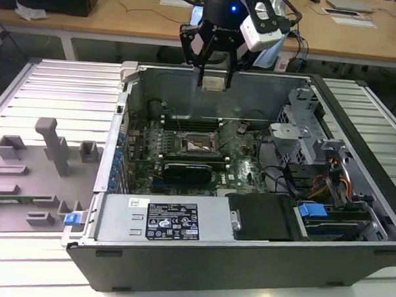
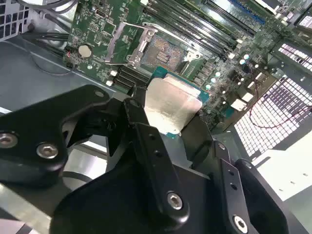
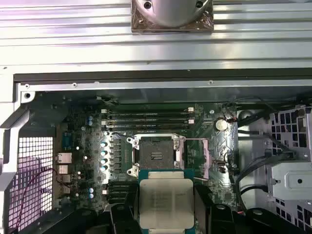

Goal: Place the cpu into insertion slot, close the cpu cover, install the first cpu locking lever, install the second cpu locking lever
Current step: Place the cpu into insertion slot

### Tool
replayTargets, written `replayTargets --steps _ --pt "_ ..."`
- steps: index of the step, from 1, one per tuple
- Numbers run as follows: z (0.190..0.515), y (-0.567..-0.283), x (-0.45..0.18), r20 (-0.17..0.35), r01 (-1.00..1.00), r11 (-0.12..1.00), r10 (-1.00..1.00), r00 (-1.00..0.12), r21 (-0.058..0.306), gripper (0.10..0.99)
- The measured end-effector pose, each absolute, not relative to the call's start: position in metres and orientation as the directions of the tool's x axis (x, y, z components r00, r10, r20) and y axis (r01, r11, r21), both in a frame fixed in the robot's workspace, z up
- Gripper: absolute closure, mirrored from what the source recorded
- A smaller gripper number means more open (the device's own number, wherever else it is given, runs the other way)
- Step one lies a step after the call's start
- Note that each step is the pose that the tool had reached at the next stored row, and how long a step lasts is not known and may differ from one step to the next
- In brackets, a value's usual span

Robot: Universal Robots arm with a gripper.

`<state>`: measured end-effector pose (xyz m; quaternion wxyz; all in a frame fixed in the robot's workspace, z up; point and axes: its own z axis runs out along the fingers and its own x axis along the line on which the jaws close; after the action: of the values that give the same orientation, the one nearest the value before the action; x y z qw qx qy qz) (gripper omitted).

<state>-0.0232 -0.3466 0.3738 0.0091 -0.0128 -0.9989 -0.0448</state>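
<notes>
My gripper [image 1: 214,71] hangs above the open computer case, near its far wall, shut on the cpu [image 1: 214,81]. The cpu [image 3: 165,202] is a flat square chip with a pale silver top and a green rim, and black fingers [image 2: 140,119] clamp two opposite edges. On the motherboard below lies the insertion slot [image 3: 156,156], a square socket with a dark frame and nothing in it. The cpu cover [image 3: 201,157] is swung open to one side of the socket. In the second wrist view the cpu [image 2: 170,105] hovers short of the insertion slot [image 2: 165,51], beside the raised cpu cover [image 2: 127,45].
Long narrow memory slots [image 3: 146,117] run beside the socket. A black expansion card [image 1: 187,169] lies just in front of it. A labelled power supply [image 1: 172,220] fills the case's near side and drive bays with cables [image 1: 309,153] its right. Grey fixture blocks [image 1: 39,161] stand outside, left.
</notes>
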Motion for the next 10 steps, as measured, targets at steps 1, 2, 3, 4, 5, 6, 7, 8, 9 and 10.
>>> replayTargets --steps 1,2,3,4,5,6,7,8,9,10 --pt "0.3739 -0.3466 -0.0232 0.019 0.026 0.996 0.025 -1.000 0.089 0.545" --pt "0.3739 -0.3466 -0.0234 0.017 0.026 0.996 0.025 -1.000 0.089 0.545" --pt "0.3738 -0.3466 -0.0234 0.016 0.026 0.996 0.025 -1.000 0.089 0.545" --pt "0.3738 -0.3466 -0.0234 0.016 0.026 0.996 0.025 -1.000 0.089 0.545" --pt "0.3738 -0.3466 -0.0234 0.016 0.026 0.996 0.025 -1.000 0.089 0.545" --pt "0.3738 -0.3466 -0.0234 0.015 0.026 0.996 0.025 -1.000 0.089 0.545" --pt "0.3738 -0.3466 -0.0234 0.015 0.026 0.996 0.025 -1.000 0.089 0.545" --pt "0.3738 -0.3466 -0.0234 0.015 0.026 0.996 0.025 -1.000 0.089 0.545" --pt "0.3728 -0.3466 -0.0234 0.015 0.026 0.996 0.025 -1.000 0.089 0.545" --pt "0.3706 -0.3466 -0.0234 0.015 0.026 0.996 0.025 -1.000 0.089 0.545"
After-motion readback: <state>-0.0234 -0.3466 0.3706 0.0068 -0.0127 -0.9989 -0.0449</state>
